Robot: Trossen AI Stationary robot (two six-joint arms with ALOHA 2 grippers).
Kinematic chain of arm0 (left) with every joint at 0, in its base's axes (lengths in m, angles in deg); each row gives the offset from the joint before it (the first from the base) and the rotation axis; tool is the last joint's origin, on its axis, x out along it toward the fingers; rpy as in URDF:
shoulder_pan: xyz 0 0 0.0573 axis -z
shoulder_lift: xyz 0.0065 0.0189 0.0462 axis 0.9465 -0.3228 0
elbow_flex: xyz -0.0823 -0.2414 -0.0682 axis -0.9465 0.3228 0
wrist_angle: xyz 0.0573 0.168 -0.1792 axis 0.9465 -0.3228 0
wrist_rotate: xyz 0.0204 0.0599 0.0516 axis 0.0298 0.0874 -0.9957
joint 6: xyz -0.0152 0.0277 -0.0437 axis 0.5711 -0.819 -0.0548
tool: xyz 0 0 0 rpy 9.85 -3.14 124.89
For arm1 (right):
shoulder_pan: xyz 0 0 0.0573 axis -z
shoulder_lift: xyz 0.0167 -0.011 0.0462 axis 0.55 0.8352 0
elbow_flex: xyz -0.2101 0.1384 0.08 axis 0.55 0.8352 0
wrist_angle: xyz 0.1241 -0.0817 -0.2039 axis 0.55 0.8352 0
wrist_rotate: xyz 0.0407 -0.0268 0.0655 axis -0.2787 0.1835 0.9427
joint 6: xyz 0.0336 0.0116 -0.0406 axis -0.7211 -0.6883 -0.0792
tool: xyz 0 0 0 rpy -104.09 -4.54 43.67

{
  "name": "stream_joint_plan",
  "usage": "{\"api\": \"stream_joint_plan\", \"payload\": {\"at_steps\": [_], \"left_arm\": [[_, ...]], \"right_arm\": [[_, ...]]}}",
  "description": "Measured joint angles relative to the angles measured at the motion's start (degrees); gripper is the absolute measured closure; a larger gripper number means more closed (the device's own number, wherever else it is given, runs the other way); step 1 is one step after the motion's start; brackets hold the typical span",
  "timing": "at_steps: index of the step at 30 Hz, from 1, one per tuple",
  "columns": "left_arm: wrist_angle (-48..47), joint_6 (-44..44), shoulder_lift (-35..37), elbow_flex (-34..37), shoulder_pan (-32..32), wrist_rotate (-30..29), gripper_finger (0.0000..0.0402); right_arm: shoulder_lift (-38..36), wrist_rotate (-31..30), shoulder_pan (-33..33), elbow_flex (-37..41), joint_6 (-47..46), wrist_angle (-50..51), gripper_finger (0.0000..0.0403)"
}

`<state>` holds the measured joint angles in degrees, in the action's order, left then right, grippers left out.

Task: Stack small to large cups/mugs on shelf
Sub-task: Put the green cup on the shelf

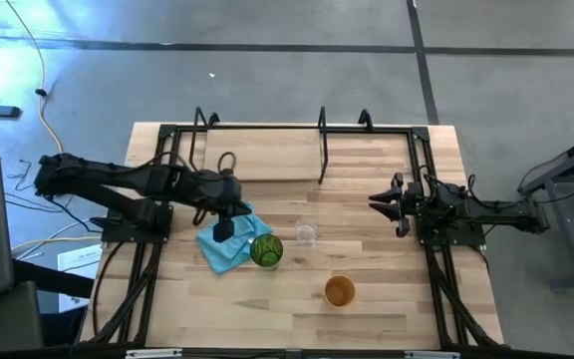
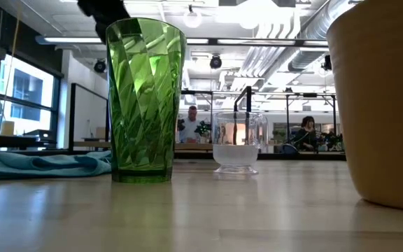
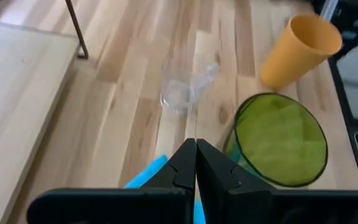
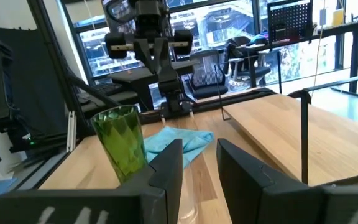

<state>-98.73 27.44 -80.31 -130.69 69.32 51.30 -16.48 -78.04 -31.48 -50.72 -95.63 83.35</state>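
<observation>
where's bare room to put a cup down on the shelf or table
The light-wood plank shelf with black wire frame is bare across its whole board. Table is free at both near corners. Crowded mid-table: left end effector over the light blue cloth, tall green tumbler, small clear glass cup, orange-tan cup.

Left gripper (image 1: 224, 229) fingers together, right gripper (image 1: 378, 204) parted

orange cup (image 2: 380, 98) cut off by low view's edge; blue cloth (image 3: 143, 175) partly behind left fingers (image 3: 180, 171).

grey concrete floor (image 1: 267, 80) lies around the wooden table (image 1: 407, 319). beyond it, big windows (image 2: 19, 94), bright ceiling lights (image 2: 257, 10), office chairs (image 4: 207, 74) and seated people (image 2: 305, 133).
</observation>
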Motion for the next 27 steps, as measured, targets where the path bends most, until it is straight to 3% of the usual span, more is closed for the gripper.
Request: {"api": "stream_joint_plan", "payload": {"at_steps": [8,15,27], "left_arm": [[-7.83,-6.56,-8.43,-9.65,1.46,5.27,0.0334],[-9.12,-5.23,-10.59,-11.12,1.70,5.75,0.0269],[-9.43,-1.13,-16.58,-11.01,2.01,10.69,0.0250]], "right_arm": [[0.00,0.02,-0.02,0.00,-0.01,2.79,0.0311],[0.58,0.07,-0.02,0.00,0.01,3.10,0.0311],[0.70,0.24,-0.02,0.00,0.23,3.24,0.0311]]}}
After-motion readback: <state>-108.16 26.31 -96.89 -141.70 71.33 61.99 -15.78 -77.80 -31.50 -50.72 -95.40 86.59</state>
